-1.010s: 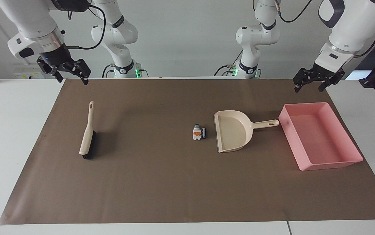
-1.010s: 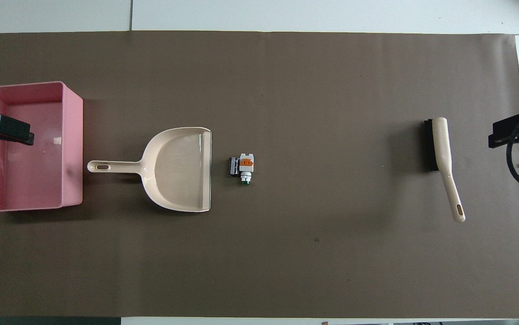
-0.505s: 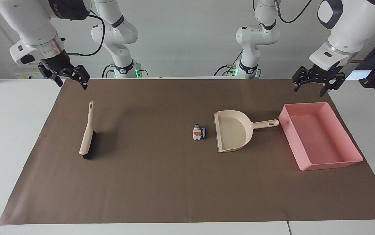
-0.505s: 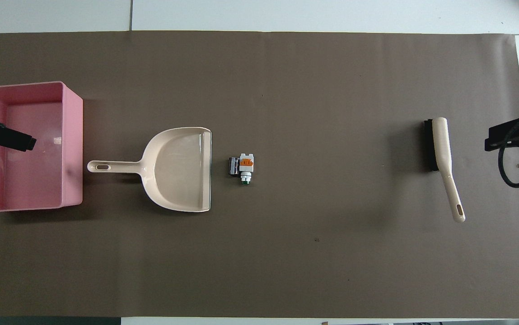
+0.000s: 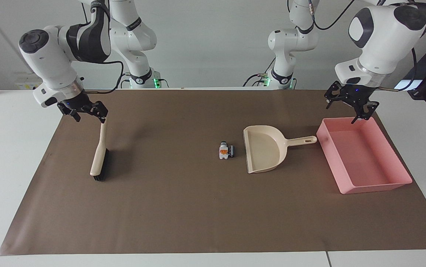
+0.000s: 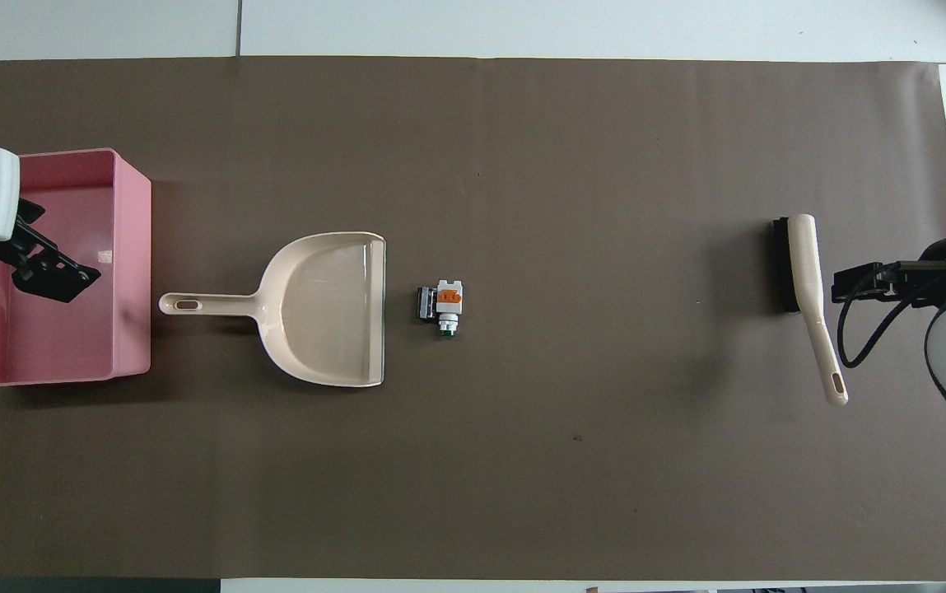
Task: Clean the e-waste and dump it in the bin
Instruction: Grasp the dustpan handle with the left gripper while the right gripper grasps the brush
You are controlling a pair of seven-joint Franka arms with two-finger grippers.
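The e-waste (image 5: 225,150) is a small white-grey scrap with an orange mark and a black scrap touching it, on the brown mat beside the open mouth of the beige dustpan (image 5: 264,148). They also show in the overhead view as e-waste (image 6: 442,303) and dustpan (image 6: 324,309). The pink bin (image 5: 376,187) stands by the dustpan's handle, toward the left arm's end. My left gripper (image 5: 348,107) is open and empty in the air over the bin's wall (image 6: 133,263). My right gripper (image 5: 88,114) is open and empty in the air near the brush (image 5: 99,155).
The beige brush (image 6: 802,272) with black bristles lies flat toward the right arm's end. The brown mat (image 5: 183,207) covers most of the white table. The dustpan's handle points at the bin.
Both arms have come down and inward. The right gripper moved from beside the mat's edge toward the brush. The left gripper moved over the bin. Nothing on the mat moved.
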